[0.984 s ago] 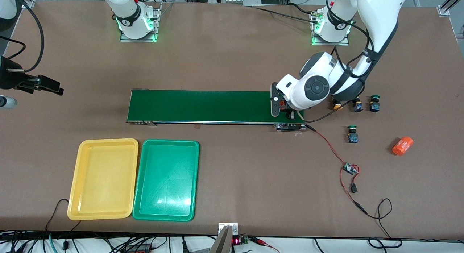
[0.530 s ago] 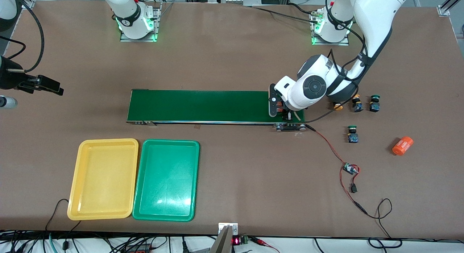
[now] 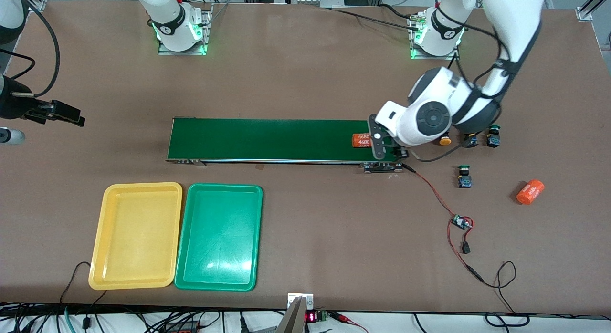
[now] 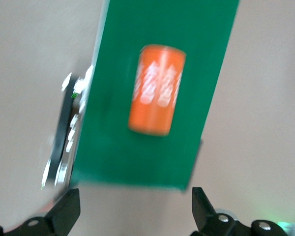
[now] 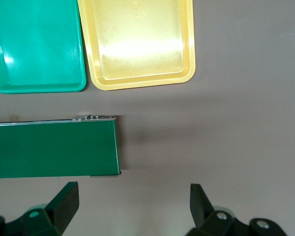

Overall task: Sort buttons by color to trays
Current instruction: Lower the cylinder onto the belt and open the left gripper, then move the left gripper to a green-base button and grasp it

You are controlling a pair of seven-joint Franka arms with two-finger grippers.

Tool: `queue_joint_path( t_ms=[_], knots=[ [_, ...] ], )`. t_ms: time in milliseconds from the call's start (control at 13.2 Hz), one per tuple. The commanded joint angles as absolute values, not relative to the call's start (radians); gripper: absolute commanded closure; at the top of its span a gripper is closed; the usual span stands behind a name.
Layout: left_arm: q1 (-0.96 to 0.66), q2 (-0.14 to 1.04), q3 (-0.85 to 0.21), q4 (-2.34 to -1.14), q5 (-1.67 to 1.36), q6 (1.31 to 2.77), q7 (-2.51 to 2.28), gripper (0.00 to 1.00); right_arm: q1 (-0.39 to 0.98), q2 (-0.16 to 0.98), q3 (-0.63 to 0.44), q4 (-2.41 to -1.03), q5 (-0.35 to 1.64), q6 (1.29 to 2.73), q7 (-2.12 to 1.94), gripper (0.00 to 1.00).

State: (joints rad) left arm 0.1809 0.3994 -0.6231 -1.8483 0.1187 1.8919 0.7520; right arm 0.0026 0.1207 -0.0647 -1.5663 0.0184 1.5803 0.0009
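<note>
Zero buttons [image 3: 464, 176] sorted yet. On conveyor belt, at its three-o'clock end: just released an orange cylinder [image 3: 361, 140], no button. Yellow tray [image 3: 143, 186] and green tray [image 3: 224, 187], seven o'clock of belt: both empty. Left hand [image 4: 135, 206] spread open, backed off the cylinder. Right hand [image 5: 132, 201] open, waiting at belt's nine o'clock. All four buttons lying at belt's three o'clock.
</note>
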Motion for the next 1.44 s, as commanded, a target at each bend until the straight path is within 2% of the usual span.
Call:
queue_joint_path(
  t_ms=[0,227,454,832,984,1135,1211,1362],
  knots=[
    [0.254,0.408,-0.62,-1.741,0.13,1.806,0.623,0.0,0.003,0.123,-0.061,-1.559,0.026,1.571,-0.006,0.0],
    [0.279,0.425,-0.598,-1.677,0.13,1.789,0.447,0.0,0.015,0.123,-0.06,-1.557,0.008,1.571,-0.005,0.0],
    [0.276,0.426,-0.589,-1.556,0.165,1.651,0.19,0.0,0.018,0.123,-0.06,-1.559,0.003,1.569,-0.003,0.0],
    [0.285,0.446,-0.575,-1.418,0.225,1.562,0.057,0.0,0.018,0.124,-0.058,-1.563,0.003,1.566,-0.005,0.0],
    [0.246,0.411,-0.467,-1.419,0.209,1.574,-0.016,0.0,0.018,0.124,-0.058,-1.563,0.005,1.566,-0.005,0.0],
    [0.126,0.365,-0.244,-1.445,0.065,1.586,-0.075,0.0,0.018,0.124,-0.058,-1.565,0.003,1.566,-0.005,0.0],
    [0.089,0.342,-0.157,-1.495,0.022,1.633,-0.065,0.0,0.018,0.124,-0.058,-1.565,0.003,1.566,-0.005,0.0],
    [0.043,0.292,-0.088,-1.662,0.026,1.835,-0.063,0.0,0.017,0.124,-0.057,-1.565,0.005,1.566,-0.006,0.0]
  ],
)
